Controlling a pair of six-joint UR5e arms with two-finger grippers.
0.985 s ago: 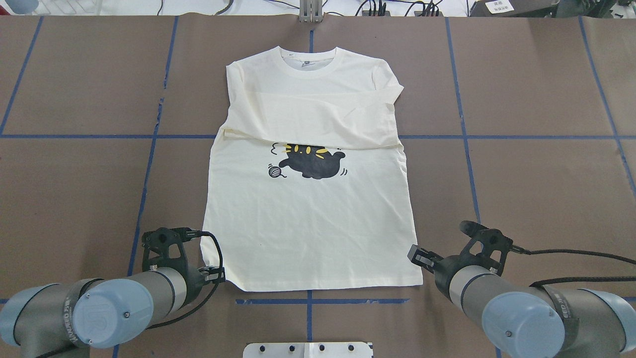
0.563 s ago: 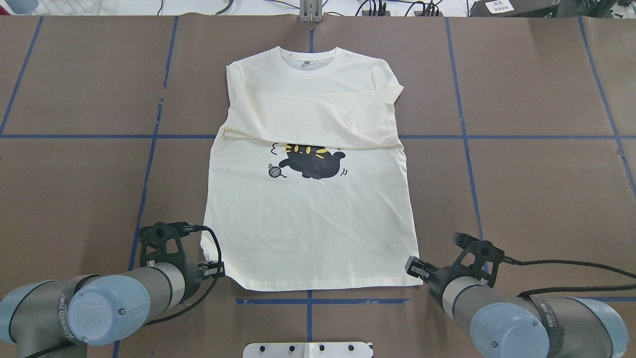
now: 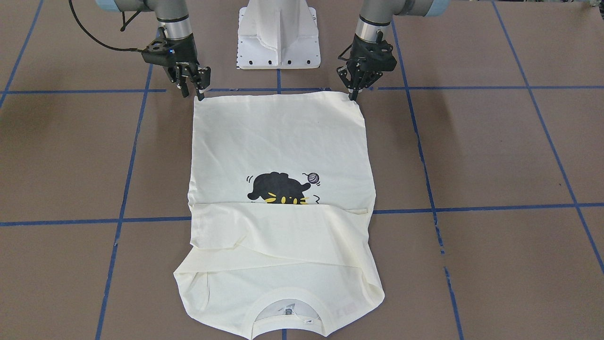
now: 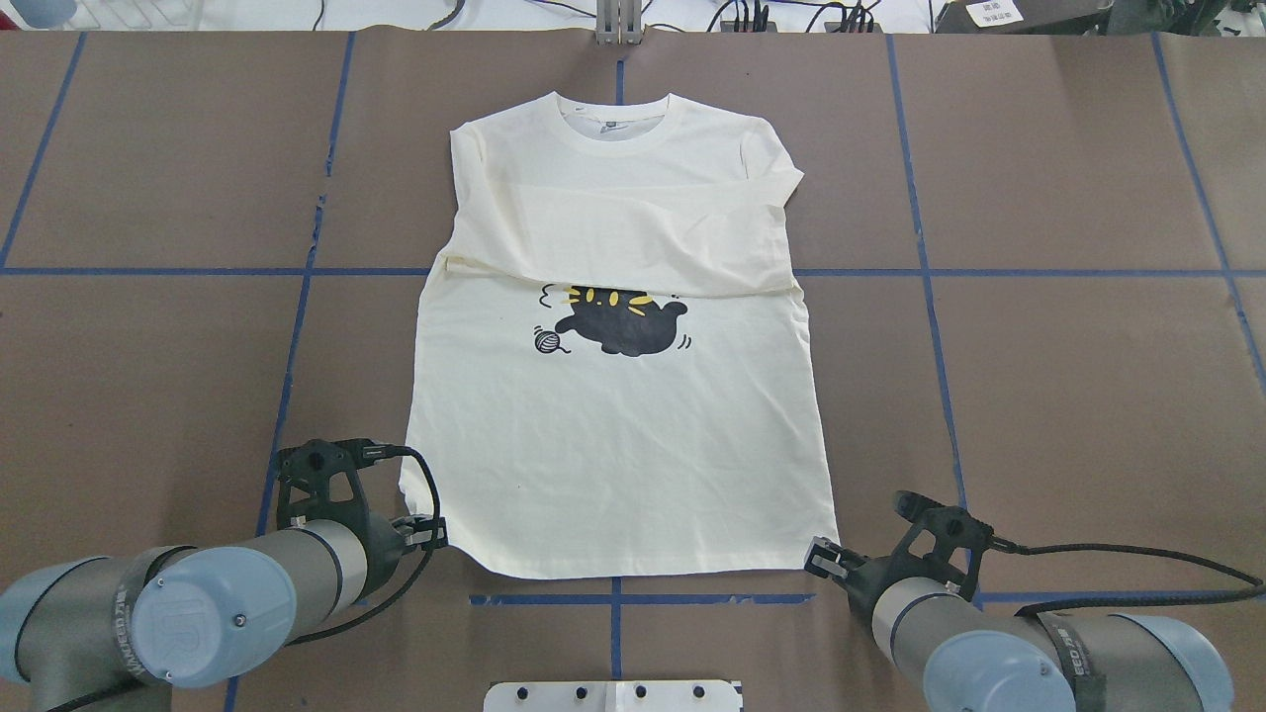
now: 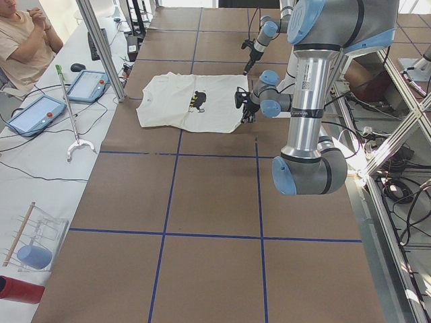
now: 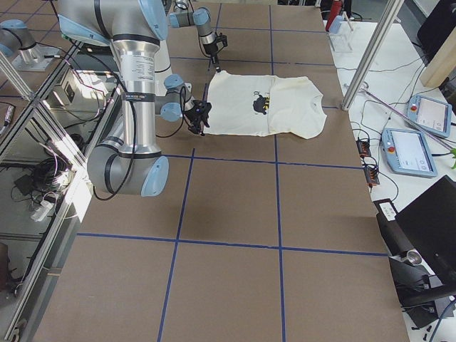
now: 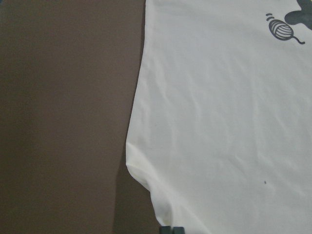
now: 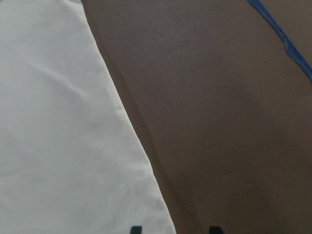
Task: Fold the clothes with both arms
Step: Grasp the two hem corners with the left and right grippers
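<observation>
The cream T-shirt (image 4: 623,445) lies flat, print side up, with its black cat print (image 4: 618,326) at mid-body and the sleeves folded across the chest. Its collar points away from me. My left gripper (image 3: 351,96) is at the hem's near left corner. Its fingertips (image 7: 171,230) sit together on the cloth edge, which is puckered there. My right gripper (image 3: 193,92) is open at the hem's near right corner. In the right wrist view its gripper (image 8: 175,229) has the two tips apart on either side of that corner. No red lettering shows.
The white pedestal base (image 3: 278,33) stands just behind the hem, between the two arms. Blue tape lines (image 4: 307,272) grid the brown table. An operator (image 5: 23,40) and two tablets (image 5: 40,111) are beyond the far end of the table.
My right gripper has moved back towards me along the shirt's right edge to the hem corner. The left arm shifted slightly, and the left hem corner has puckered a little.
</observation>
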